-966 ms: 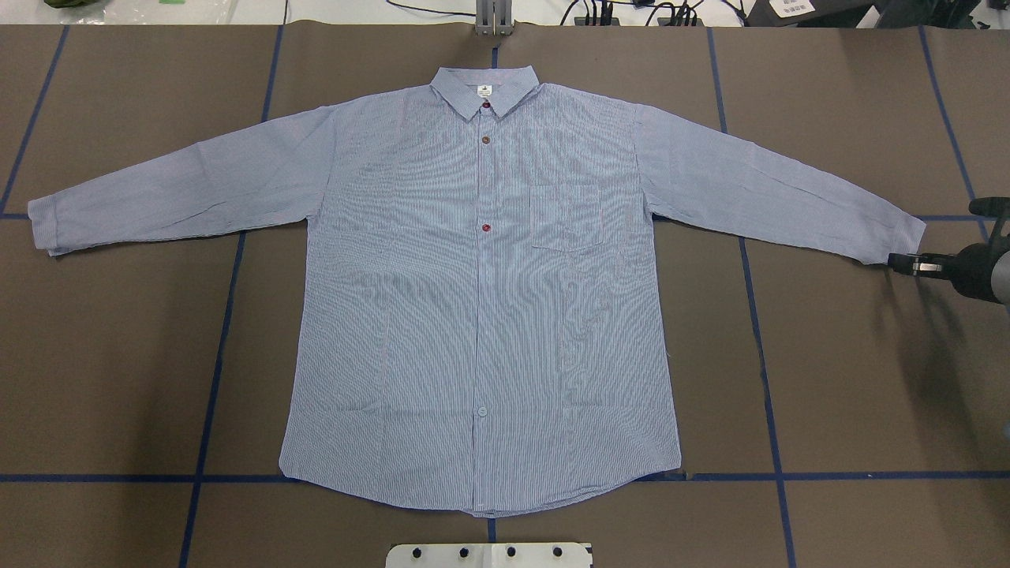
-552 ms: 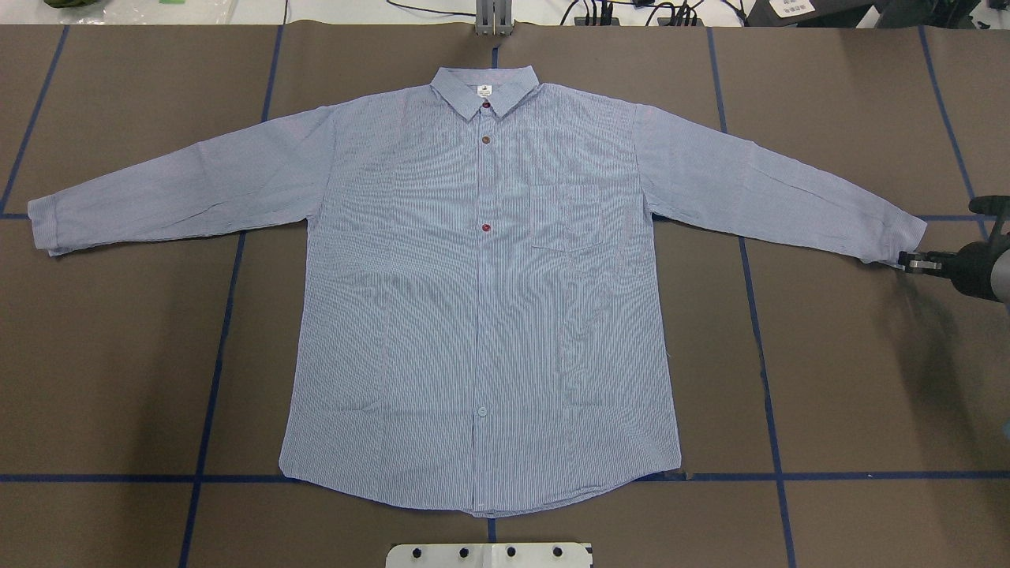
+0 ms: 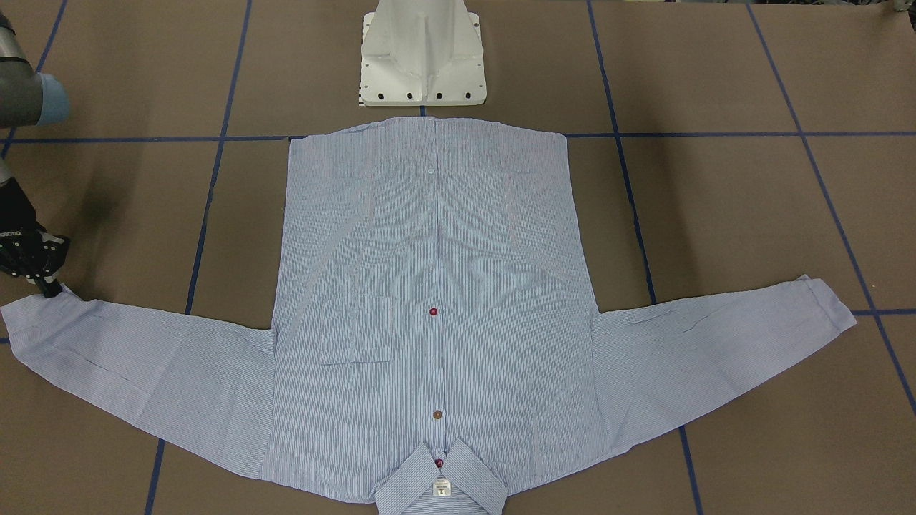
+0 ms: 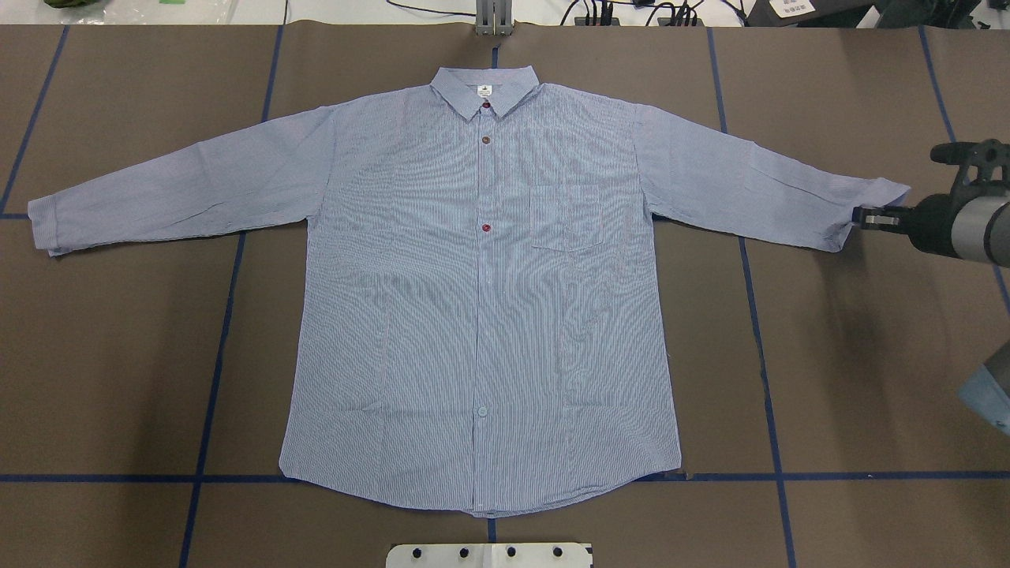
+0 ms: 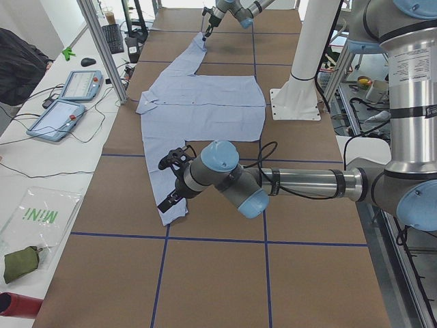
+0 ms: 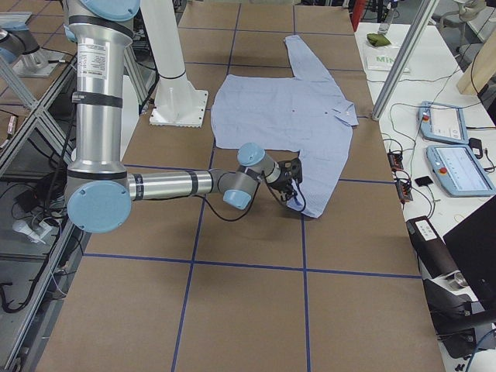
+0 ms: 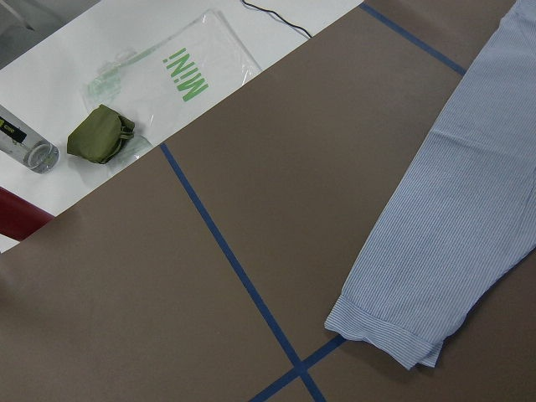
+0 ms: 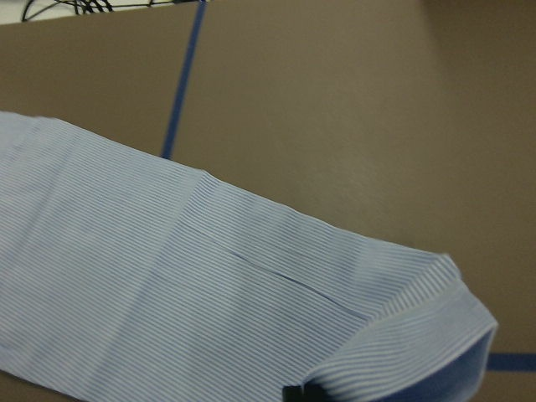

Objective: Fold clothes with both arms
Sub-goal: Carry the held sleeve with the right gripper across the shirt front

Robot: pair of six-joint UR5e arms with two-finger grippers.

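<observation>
Shirt (image 4: 481,300) lies flat, buttons up, on the tabletop (image 4: 828,379). Overhead puts the right gripper (image 4: 857,218) at one sleeve cuff (image 4: 880,201); the right wrist view shows its fingers (image 8: 300,392) clamped on that cuff's raised edge. Left gripper (image 5: 166,203) appears solely in the left-end view, near the other cuff (image 7: 389,335); can't tell its finger state.

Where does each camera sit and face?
Front-facing: across the table, facing the pedestal; right arm, left edge.
Overhead: in front of the pedestal, over the shirt; right jaws on one cuff.
Exterior left: table end; left arm near.
Exterior right: opposite end; right arm near.
Left wrist: over the other cuff; no body.
Right wrist: the held cuff; jaw tip.
All share the shirt.
</observation>
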